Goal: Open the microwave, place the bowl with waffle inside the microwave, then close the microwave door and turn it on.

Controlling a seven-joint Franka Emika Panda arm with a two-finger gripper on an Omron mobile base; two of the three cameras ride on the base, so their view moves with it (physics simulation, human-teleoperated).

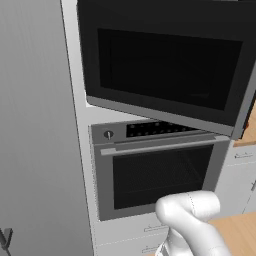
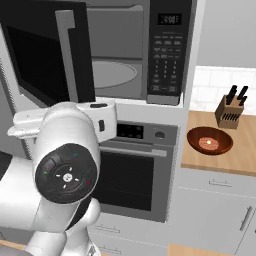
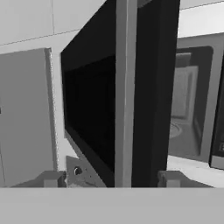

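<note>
Standing wide apart, the two small dark finger tips of the gripper [image 3: 111, 179] sit either side of the slim grey vertical handle [image 3: 126, 92], which rises straight ahead between them; whether either tip touches it I cannot tell, and nothing is clamped. Just past that handle is the wide black microwave door with its dark glass window [image 3: 94, 105], swung out to the gripper's left. Beyond, to the right, the built-in microwave's grey cavity [image 3: 183, 113] lies exposed with its round glass turntable [image 2: 112, 74] bare. Further right sits the black keypad panel [image 2: 169, 50]. Well off to the right and lower, on the wooden counter [image 2: 240, 145], rests the shallow reddish-brown bowl with the small orange waffle [image 2: 209, 140], near a wooden knife block [image 2: 230, 114]. Below the gripper hangs the steel oven with a bar handle [image 1: 155, 170]
</note>
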